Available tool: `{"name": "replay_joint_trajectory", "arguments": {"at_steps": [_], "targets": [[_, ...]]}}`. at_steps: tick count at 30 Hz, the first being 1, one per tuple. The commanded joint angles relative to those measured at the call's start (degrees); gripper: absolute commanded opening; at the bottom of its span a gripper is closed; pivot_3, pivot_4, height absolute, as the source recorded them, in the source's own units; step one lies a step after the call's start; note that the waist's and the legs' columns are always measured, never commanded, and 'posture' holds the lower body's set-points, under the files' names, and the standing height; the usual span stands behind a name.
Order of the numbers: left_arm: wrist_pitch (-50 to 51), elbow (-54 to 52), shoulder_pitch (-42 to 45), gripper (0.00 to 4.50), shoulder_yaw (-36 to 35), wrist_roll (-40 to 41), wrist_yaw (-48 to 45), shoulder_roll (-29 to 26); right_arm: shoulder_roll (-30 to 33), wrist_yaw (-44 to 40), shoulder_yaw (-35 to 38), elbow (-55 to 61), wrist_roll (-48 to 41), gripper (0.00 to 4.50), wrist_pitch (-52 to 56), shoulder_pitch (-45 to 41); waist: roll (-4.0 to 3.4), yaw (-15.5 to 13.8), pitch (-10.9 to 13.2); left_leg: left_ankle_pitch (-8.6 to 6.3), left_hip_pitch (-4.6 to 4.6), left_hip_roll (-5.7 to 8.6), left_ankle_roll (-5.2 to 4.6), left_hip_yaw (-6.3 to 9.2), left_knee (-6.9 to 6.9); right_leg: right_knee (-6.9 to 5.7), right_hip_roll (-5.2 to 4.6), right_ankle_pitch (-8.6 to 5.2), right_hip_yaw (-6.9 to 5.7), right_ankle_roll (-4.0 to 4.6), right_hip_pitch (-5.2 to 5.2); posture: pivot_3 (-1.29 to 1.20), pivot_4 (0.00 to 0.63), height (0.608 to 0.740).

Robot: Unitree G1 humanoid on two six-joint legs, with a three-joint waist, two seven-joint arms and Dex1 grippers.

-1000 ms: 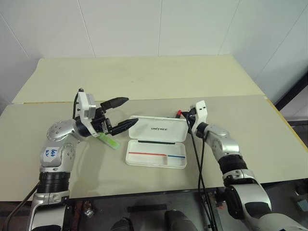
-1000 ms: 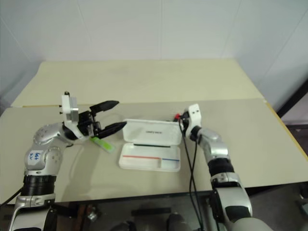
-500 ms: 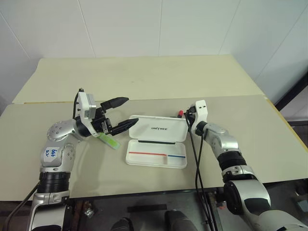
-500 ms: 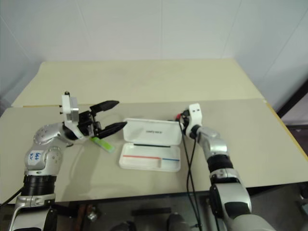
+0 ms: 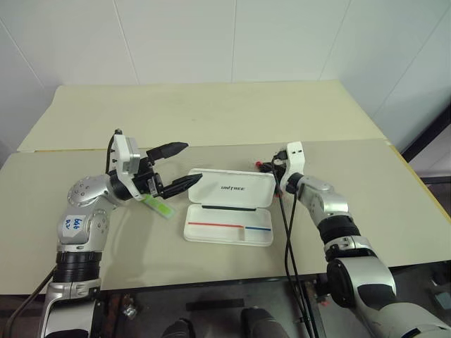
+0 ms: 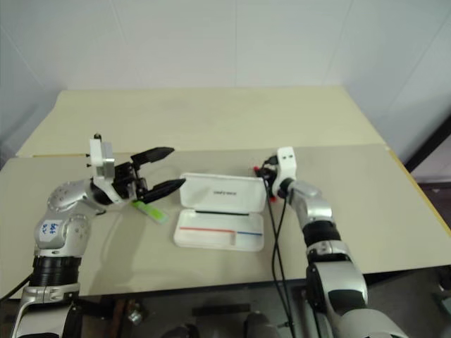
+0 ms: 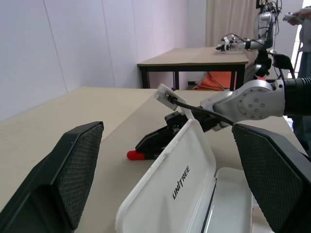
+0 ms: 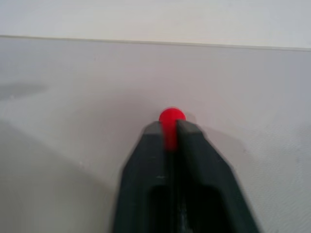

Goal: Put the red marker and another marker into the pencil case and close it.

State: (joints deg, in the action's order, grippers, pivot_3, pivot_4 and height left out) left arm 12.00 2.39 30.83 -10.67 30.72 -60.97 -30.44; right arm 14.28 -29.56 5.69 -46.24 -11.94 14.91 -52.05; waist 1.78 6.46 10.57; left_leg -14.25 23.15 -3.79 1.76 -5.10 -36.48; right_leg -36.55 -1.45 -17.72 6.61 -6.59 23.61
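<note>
Markers and case share a beige table point(image 5: 211, 113) as the right gripper point(image 8: 169, 130) clamps its two black fingers on the red marker point(image 7: 137, 155), which lies just behind the raised lid of the pencil case point(image 5: 229, 224); its rounded red tip pokes out past the fingertips. The grip looks to sit near the marker's end, so a lift could let it pivot or slip out, and a swing towards the case could knock the upright lid. The left gripper point(image 5: 180, 166) hangs wide apart and empty above the table at the case's left, with another marker point(image 5: 161, 206), a stubby pale green one, lying on the table below it. The case is flat, white and hard-shelled with rounded corners, dark lettering on the lid, and a red and a blue stripe across its open, empty tray.
</note>
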Motion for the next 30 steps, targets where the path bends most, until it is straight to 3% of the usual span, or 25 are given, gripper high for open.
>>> {"name": "replay_joint_trajectory", "arguments": {"at_steps": [1,11,14,25,30], "targets": [[0.1,-1.5,0.2,4.5,-0.6,1.6,-1.7,-1.6,1.1,0.6,0.7,-2.1,0.7,0.02,-0.5,-0.5,0.0,0.0,0.0,0.0,0.0,0.0,0.0,0.0,0.0,0.01,0.0,0.0,0.0,0.0,0.0,0.0,0.15,0.74],[-1.2,0.5,1.8,4.5,-0.4,1.0,-2.0,-1.4,2.5,-2.6,-0.7,-2.8,2.8,0.02,-4.8,-0.1,0.0,0.0,0.0,0.0,0.01,0.0,0.0,-0.01,0.18,0.12,0.0,0.0,0.01,0.0,0.03,0.0,0.15,0.74],[-1.4,0.7,1.9,4.5,-0.4,0.9,-2.0,-1.4,2.5,-3.7,-1.0,-2.2,2.9,0.65,-3.9,0.5,-0.01,0.0,0.0,0.02,0.02,0.0,0.04,-0.02,0.28,0.15,0.0,0.0,0.01,0.01,0.07,0.0,0.15,0.74],[-1.7,0.6,1.8,4.5,-0.4,0.9,-1.6,-1.2,2.6,-2.7,0.6,-1.3,2.4,4.48,-6.8,-0.3,-0.01,-0.1,0.0,0.04,0.02,0.01,0.06,-0.01,0.28,0.13,-0.01,0.0,0.01,0.01,0.07,0.0,0.15,0.74],[-1.9,0.8,1.9,4.5,-0.2,0.7,-1.5,-0.9,2.6,-5.4,1.2,-0.2,0.6,4.48,-5.9,-0.2,-0.01,0.1,0.0,0.04,0.02,0.0,0.07,-0.02,0.33,0.15,0.0,-0.01,0.01,0.01,0.09,0.0,0.15,0.74]]}}
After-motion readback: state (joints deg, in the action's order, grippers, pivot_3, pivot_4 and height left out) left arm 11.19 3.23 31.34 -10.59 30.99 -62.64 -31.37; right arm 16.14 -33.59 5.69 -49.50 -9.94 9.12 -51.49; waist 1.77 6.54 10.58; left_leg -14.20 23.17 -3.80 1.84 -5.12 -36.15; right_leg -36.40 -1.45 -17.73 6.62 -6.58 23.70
